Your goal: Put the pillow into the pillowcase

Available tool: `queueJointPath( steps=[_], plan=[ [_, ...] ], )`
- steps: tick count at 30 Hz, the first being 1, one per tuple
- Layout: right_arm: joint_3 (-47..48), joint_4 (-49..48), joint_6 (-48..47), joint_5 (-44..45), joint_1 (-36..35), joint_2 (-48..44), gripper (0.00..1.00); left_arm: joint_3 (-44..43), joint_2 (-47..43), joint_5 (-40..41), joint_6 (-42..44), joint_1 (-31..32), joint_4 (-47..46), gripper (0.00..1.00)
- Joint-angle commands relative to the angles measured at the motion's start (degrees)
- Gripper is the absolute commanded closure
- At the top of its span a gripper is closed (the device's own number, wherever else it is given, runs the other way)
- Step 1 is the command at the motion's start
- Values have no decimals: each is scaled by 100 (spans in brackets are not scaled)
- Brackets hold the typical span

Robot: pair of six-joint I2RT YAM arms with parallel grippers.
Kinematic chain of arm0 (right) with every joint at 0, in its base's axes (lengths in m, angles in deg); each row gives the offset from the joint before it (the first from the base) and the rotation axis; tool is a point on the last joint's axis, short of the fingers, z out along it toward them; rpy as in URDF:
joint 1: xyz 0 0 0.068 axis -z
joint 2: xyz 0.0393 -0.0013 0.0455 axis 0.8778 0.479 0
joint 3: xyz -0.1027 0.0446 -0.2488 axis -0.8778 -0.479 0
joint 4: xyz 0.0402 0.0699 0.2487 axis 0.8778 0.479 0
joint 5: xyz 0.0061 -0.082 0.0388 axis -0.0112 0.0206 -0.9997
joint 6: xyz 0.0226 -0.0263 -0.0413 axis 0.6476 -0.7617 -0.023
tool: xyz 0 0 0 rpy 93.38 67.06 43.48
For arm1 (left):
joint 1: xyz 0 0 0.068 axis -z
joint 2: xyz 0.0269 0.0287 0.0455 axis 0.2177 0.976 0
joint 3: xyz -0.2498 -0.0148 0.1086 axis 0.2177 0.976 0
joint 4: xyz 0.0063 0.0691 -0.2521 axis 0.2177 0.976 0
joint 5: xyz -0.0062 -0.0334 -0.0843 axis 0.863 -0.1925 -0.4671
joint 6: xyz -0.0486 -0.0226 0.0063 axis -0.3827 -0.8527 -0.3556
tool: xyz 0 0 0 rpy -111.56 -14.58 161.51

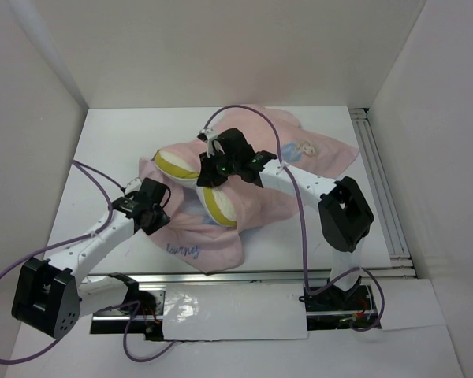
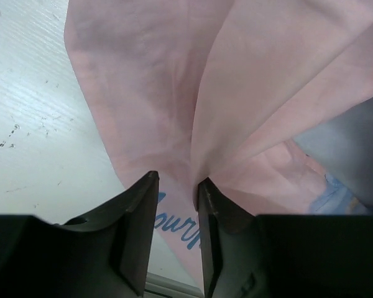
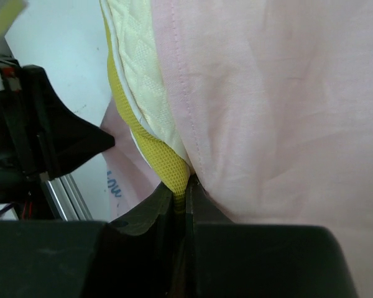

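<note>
On the white table point(image 1: 110, 150), seen from above, the pillowcase point(image 1: 201, 236) lies crumpled with its pale pink side up, a blue cartoon figure showing at its far right corner. The pillow point(image 1: 176, 164) shows as two yellow bulges poking out of the pink cloth near the middle. The right gripper point(image 1: 218, 175) sits down between those bulges. The left gripper point(image 1: 159, 206) rests at the left edge of the cloth.

At the left wrist, the left gripper point(image 2: 177, 211) has its jaws spread, with a gap between the dark fingers point(image 2: 137, 230). A hanging fold of the pillowcase point(image 2: 174, 93) comes down just at that gap, near the inner face of one finger, and nothing is pinched. Blue lettering shows on the cloth below.

At the right wrist, the right gripper point(image 3: 185, 205) has its jaws pressed together on the yellow woven edge of the pillow point(image 3: 140, 68). The stitched hem of the pillowcase point(image 3: 273, 112) lies right against that edge; whether it is nipped too, I cannot tell.
</note>
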Motion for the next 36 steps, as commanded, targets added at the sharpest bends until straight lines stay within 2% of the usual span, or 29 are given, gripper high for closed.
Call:
queueJointPath(
  steps=[1, 7, 10, 14, 17, 23, 29, 32, 36],
  plan=[
    [-57, -463, 231, -177, 137, 40, 100, -301, -8, 16, -13, -28, 127, 55],
    [-66, -621, 346, -415, 137, 102, 100, -407, -114, -318, 478, -28, -752, 55],
    [-13, -621, 407, -467, 137, 154, 100, -468, 44, -318, 707, -28, -1147, 49],
    [127, -552, 459, -582, 137, 277, 100, -811, 509, -257, 1110, 78, -1236, 46],
    [259, -551, 460, -651, 137, 339, 100, -873, 852, -257, 1400, 323, -1447, 40],
    [321, -551, 565, -705, 250, 392, 100, -926, 1310, -362, 1657, 508, -1518, 38],
    [382, -498, 565, -705, 356, 392, 100, -802, 1749, -310, 1200, 631, -903, 38],
    [382, -446, 565, -705, 409, 339, 100, -881, 2118, 23, 779, 684, -368, 39],
    [382, -393, 513, -643, 461, 181, 100, -1224, 2593, 490, 172, 684, 529, 48]
  ],
)
